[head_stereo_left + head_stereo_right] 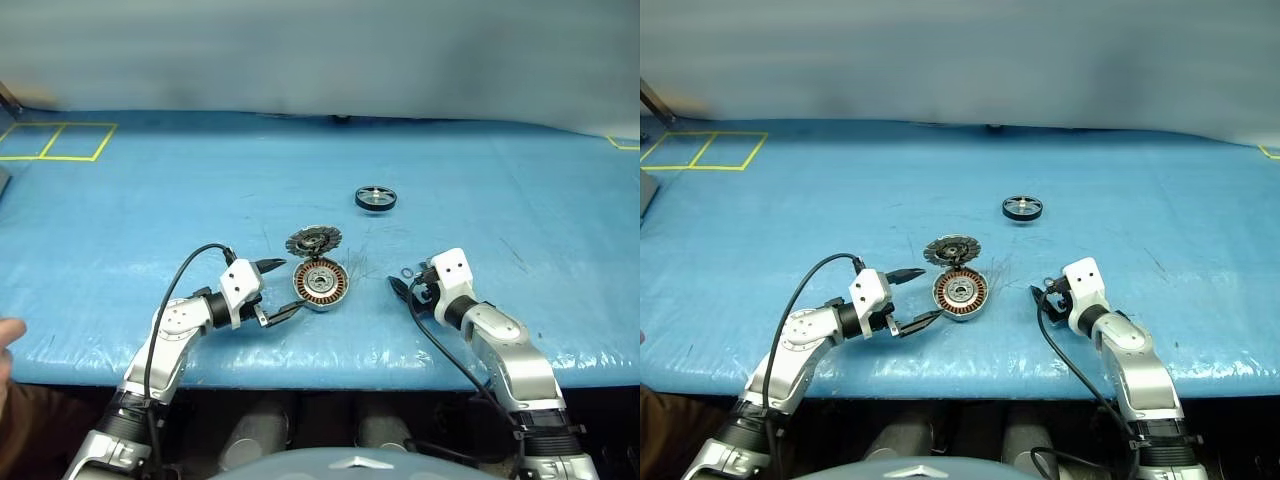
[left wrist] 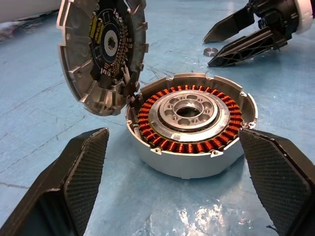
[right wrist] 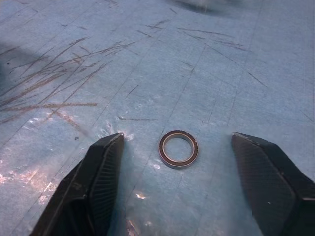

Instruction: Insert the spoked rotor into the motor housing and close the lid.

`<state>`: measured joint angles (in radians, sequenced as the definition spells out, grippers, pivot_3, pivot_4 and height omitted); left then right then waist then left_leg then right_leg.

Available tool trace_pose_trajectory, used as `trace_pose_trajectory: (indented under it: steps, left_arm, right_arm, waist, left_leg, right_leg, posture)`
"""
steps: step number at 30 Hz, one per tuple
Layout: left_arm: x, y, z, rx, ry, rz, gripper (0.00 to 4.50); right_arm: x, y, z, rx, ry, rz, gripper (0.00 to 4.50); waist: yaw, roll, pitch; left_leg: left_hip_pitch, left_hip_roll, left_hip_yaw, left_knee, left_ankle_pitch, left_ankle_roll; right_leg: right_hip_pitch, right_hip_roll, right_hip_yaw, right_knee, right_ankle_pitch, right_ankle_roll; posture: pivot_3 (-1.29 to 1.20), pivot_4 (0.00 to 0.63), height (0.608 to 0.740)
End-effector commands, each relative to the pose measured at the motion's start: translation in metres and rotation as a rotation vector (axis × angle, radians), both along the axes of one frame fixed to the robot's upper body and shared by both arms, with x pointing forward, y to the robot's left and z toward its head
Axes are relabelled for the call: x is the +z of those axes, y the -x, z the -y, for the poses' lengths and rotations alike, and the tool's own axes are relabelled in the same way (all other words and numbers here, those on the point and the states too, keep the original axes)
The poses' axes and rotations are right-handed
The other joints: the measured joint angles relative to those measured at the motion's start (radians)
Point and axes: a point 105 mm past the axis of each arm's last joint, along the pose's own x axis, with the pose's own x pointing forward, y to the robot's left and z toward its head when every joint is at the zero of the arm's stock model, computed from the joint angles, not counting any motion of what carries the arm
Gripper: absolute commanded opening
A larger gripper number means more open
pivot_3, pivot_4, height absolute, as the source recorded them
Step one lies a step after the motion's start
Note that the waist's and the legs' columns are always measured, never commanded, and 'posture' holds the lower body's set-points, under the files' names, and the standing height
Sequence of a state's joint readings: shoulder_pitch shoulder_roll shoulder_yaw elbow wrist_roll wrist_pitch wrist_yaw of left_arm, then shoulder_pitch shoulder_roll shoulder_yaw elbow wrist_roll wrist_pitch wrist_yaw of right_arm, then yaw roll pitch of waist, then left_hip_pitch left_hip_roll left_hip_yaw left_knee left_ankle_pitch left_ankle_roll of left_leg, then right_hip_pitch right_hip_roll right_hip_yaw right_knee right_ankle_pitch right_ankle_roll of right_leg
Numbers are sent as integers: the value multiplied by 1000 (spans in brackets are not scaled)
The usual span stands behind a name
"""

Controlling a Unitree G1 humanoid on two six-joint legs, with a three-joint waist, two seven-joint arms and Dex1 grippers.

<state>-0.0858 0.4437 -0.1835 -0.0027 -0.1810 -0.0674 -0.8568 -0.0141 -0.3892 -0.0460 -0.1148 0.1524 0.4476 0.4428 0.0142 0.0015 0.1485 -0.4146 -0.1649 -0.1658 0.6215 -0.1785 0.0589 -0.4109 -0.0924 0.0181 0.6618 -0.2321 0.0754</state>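
Head views: The task is at an early stage, by my reading. The motor housing point(image 1: 320, 283) lies open on the blue table point(image 1: 520, 150), copper windings exposed, nothing seated inside. The lid point(image 1: 313, 240) stands tilted against the housing's far edge, not closed. The spoked rotor point(image 1: 376, 198) rests alone, well beyond both grippers and untouched. Left to do: fetch the rotor, seat it, lower the lid. The left gripper point(image 1: 277, 289) sits just beside the housing with its jaws wide, one finger toward the lid, the other toward the housing's near side, holding nothing. The right gripper point(image 1: 405, 283) lies on the housing's other side, near but apart; a tiny ring shows just ahead of its tips. A person's hand point(image 1: 8, 335) shows at the near left edge.

Left wrist view: The housing point(image 2: 192, 125) sits between and just ahead of the spread fingers point(image 2: 81, 179), no contact visible. This view adds detail the head views lack: the lid point(image 2: 101, 49) leans nearly upright on the housing rim, its circuit-board underside facing the camera. The right gripper point(image 2: 231, 42) appears beyond, jaws apart, with the small ring beside its tips.

Right wrist view: A small bearing ring point(image 3: 178, 148), dark-edged, lies flat between the parted fingers point(image 3: 101, 182), touching neither. The jaws stand moderately wide and empty. This ring is not the spoked rotor.
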Motion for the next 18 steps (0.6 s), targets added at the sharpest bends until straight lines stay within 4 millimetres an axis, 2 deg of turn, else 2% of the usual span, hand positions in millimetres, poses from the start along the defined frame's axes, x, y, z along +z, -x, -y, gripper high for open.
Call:
trace_pose_trajectory:
  steps: [1,7,12,18]
  left_arm:
    - [8,1,-4,-14,19,30,4500]
    - [8,6,-3,-51,-1,37,4500]
    - [8,6,-3,-55,4,34,4500]
    - [4,3,-2,-30,-17,61,4500]
  right_arm:
    - [-7,4,6,-25,-9,-34,2582]
    - [-11,7,4,-22,-44,-51,668]
    - [-5,7,0,-7,-71,-26,649]
    - [33,5,-27,137,-134,131,649]
  waist:
    - [0,0,0]
    - [0,0,0]
    - [0,0,0]
    - [-2,0,0]
  left_leg:
    - [0,0,0,0,0,0]
    - [0,0,0,0,0,0]
    - [0,0,0,0,0,0]
    - [0,0,0,-1,0,0]
  right_leg:
    - [0,0,0,0,-1,-1]
    - [0,0,0,0,-3,0]
    - [0,0,0,0,-4,0]
    - [-1,0,0,0,-4,1]
  posture:
    - [0,150,740]
    - [0,150,740]
    - [0,150,740]
    - [0,150,740]
